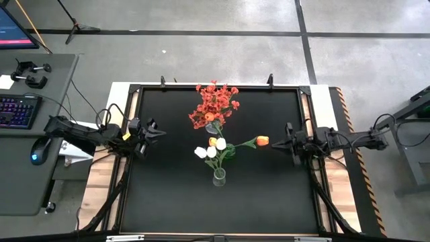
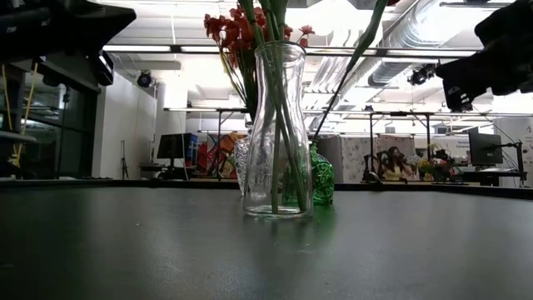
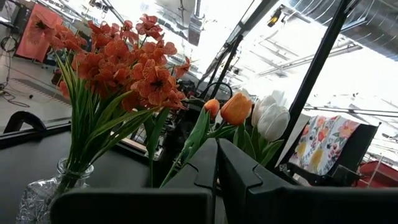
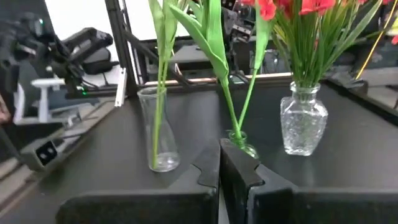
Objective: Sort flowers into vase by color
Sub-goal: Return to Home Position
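Three vases stand mid-table. A cut-glass vase (image 1: pixel 213 128) (image 4: pixel 303 121) holds the bushy red blossoms (image 1: pixel 213 104) (image 3: pixel 124 56). A small green vase (image 1: pixel 230 149) (image 4: pixel 242 146) holds orange tulips; one orange tulip (image 1: pixel 262 141) leans toward the table's right. A tall clear vase (image 1: pixel 219 177) (image 2: pixel 279 125) holds the white tulips (image 1: pixel 207 152) (image 3: pixel 272 118). My left gripper (image 1: pixel 158 130) (image 3: pixel 216 152) is shut, left of the vases and touching nothing. My right gripper (image 1: pixel 279 142) (image 4: pixel 219 155) is shut, just right of the leaning orange tulip and apart from it.
The black table top (image 1: pixel 168 195) has a raised frame (image 1: pixel 215 86) around it. A desk with a keyboard (image 1: pixel 17 111) and mouse stands beyond the table's left side. Bare table surface lies on the near side and on both sides of the vases.
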`<move>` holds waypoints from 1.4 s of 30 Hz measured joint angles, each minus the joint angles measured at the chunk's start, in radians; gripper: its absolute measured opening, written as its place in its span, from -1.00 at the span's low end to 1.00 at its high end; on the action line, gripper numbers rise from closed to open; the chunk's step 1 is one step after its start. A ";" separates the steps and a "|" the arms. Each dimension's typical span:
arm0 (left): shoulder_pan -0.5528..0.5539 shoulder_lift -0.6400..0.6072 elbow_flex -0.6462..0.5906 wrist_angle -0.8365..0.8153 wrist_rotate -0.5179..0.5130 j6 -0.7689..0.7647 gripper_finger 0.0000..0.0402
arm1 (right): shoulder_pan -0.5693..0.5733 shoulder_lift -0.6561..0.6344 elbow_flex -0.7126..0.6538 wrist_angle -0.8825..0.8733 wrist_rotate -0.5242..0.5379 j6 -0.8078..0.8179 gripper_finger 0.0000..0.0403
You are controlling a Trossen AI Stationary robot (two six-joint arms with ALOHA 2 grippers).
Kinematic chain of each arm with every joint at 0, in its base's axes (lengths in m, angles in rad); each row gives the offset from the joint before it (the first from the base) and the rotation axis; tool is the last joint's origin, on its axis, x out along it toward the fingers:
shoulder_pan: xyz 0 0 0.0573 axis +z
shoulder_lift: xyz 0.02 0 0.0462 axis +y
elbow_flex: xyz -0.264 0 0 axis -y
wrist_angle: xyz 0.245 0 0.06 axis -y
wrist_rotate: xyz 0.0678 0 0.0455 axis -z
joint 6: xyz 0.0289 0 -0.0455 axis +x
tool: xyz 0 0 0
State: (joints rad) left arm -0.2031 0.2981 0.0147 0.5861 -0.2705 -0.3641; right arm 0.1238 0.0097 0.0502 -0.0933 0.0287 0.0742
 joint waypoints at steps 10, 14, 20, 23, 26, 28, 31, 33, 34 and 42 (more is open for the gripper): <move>0.000 0.000 0.000 -0.022 -0.001 0.000 -1.00 | 0.000 0.005 0.000 0.002 0.041 0.236 -1.00; 0.000 0.000 0.000 -0.022 -0.001 0.000 -1.00 | 0.000 0.005 0.000 0.002 0.041 0.264 -1.00; 0.000 0.000 0.000 -0.022 -0.001 0.000 -1.00 | 0.000 0.005 0.000 0.002 0.041 0.265 -1.00; 0.000 0.000 0.000 -0.022 -0.001 0.000 -1.00 | 0.000 0.005 0.000 0.002 0.041 0.265 -1.00; 0.000 0.000 0.000 -0.022 -0.001 0.000 -1.00 | 0.000 0.005 0.000 0.002 0.041 0.265 -1.00; 0.000 0.000 0.000 -0.022 -0.001 0.000 -1.00 | 0.000 0.005 0.000 0.002 0.041 0.266 -1.00; 0.000 0.000 0.000 -0.022 -0.001 0.000 -1.00 | 0.000 0.005 0.000 0.002 0.041 0.265 -1.00; 0.000 0.000 0.000 -0.022 -0.001 0.000 -1.00 | 0.000 0.005 0.000 0.002 0.041 0.265 -1.00; 0.000 0.000 0.000 -0.022 -0.001 0.000 -1.00 | 0.000 0.005 0.000 0.002 0.041 0.265 -1.00; 0.000 0.000 0.000 -0.022 -0.002 0.000 -1.00 | 0.000 0.005 0.001 0.002 0.041 0.265 -1.00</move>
State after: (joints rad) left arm -0.2035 0.2981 0.0147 0.5640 -0.2722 -0.3641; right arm 0.1238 0.0143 0.0509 -0.0910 0.0700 0.3397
